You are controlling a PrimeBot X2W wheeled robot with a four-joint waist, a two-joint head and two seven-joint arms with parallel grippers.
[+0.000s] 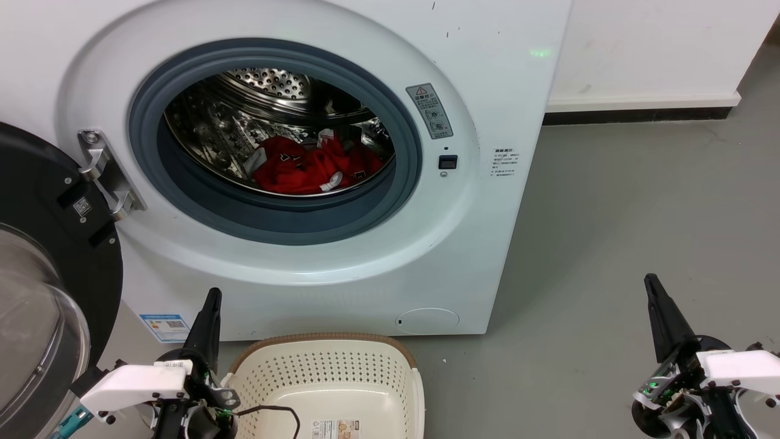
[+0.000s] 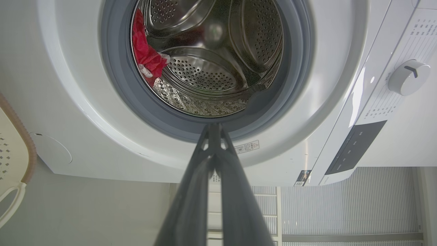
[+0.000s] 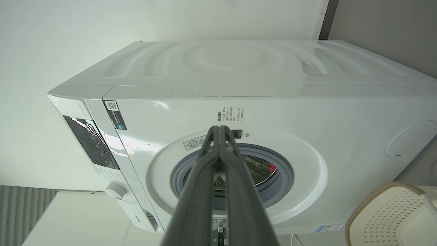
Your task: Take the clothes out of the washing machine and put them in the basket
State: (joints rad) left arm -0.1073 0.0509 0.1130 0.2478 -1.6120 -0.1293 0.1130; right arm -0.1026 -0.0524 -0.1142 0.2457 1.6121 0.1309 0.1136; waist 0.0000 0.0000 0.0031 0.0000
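Washer: We see the large white front-loading washing machine (image 1: 487, 244) across the upper left and centre of the head view. Its smooth glossy front curves around a round porthole that stands open for reaching in.
Floor: A plain matte grey floor (image 1: 609, 213) takes the right side of the frame.
Door: The black-rimmed glass door (image 1: 36, 292) is swung wide at the left edge on a metal hinge (image 1: 103, 174), well out of the way of the opening.
Basket: The low cream-white perforated plastic basket (image 1: 317, 369) with its brown woven-look rim sits at the bottom centre, just in front of the washer's base and under the porthole. We judge it is parked there to keep the carry short. No garment lies in it.
Gasket and drum: A thick grey rubber gasket (image 1: 146, 140) rings the shiny steel drum (image 1: 262, 82), which is punched all over with small holes.
Clothes: The bright red jersey garments with white trim (image 1: 298, 167) lie crumpled at the bottom of the drum, mid-porthole. They look soft and limp, so we expect them to drape and perhaps drag on the gasket lip.
Left claw: The left gripper (image 1: 213, 296) is at the lower left, beside the basket. Its two long dark tapered fingers are pressed tip to tip, with nothing between them.
Right claw: The right gripper (image 1: 651, 281) is at the lower right over the floor, well apart from the washer. Its fingers are likewise closed to a point and empty.
Stage: We judge that the unloading has not begun.
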